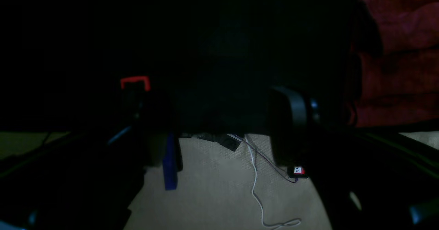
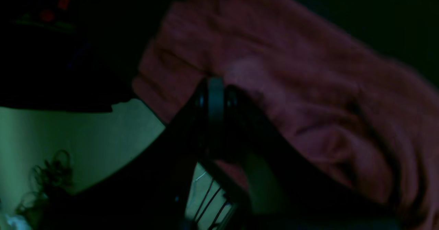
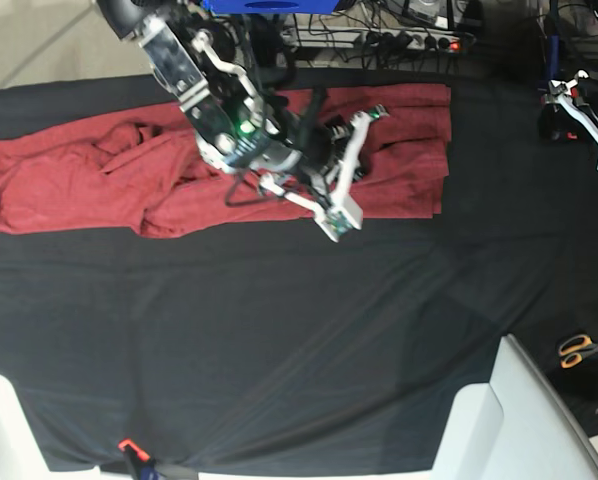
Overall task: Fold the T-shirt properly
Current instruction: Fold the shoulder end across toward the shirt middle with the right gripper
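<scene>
We see the T-shirt, rust-red and rumpled, spread along the far side of the black table cloth. Our right gripper reaches over its middle, jaws pressed together; our left gripper sits apart at the table's edge, jaws parted, holding nothing.

A robotics lab: beyond the right gripper, a power strip and tangled cables border the black-draped table.
</scene>
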`<state>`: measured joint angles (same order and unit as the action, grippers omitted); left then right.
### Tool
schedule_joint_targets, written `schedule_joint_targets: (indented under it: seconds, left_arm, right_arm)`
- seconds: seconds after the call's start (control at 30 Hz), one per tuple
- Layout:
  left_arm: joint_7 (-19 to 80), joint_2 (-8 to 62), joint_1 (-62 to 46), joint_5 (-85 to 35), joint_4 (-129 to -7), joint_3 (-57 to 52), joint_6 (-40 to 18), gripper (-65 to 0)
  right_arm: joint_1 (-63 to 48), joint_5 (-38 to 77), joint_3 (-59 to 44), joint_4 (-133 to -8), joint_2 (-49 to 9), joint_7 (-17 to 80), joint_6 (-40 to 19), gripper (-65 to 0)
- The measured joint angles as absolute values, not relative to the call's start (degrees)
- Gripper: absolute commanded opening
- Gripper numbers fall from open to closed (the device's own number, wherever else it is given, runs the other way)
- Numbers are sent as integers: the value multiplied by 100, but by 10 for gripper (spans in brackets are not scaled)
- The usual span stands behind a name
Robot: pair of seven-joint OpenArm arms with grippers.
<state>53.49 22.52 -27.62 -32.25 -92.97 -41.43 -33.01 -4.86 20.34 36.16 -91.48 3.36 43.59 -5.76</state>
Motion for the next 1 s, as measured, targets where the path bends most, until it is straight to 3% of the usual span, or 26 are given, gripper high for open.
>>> schedule_joint_targets:
  seconds: [0.33, 0.4, 0.53, 0.6, 0.8, 1.0]
  left_arm:
    - [5345, 2231, -2724, -3247, -9295, -3704, -3301, -221]
    - [5336, 2202, -2720, -3262, -9295, -3629, -3304, -221]
    - [4821, 2008, -2720, -3197, -9299, -3638, -3286, -221]
    - [4576, 1951, -2753, -3227, -9299, -3599, -3295, -221]
    - [4480, 1852, -2746, -3205, -9271, -3599, -3295, -212]
    - [4473, 2018, -2709, -3205, -9159, -2917, -3297, -207]
  right_arm:
    - [-14, 2034, 4383, -8305, 364, 4383, -578, -633]
    - [8, 2034, 4386, -8239, 362, 4390, -576, -572]
    - [1, 2034, 4388, -8237, 364, 4388, -578, -353]
    - [10, 2036, 4390, -8237, 364, 4390, -578, -293]
    - [316, 2029, 4423, -8381, 281, 4912, -582, -285]
    - [517, 2038, 4386, -9828, -298, 5400, -624, -284]
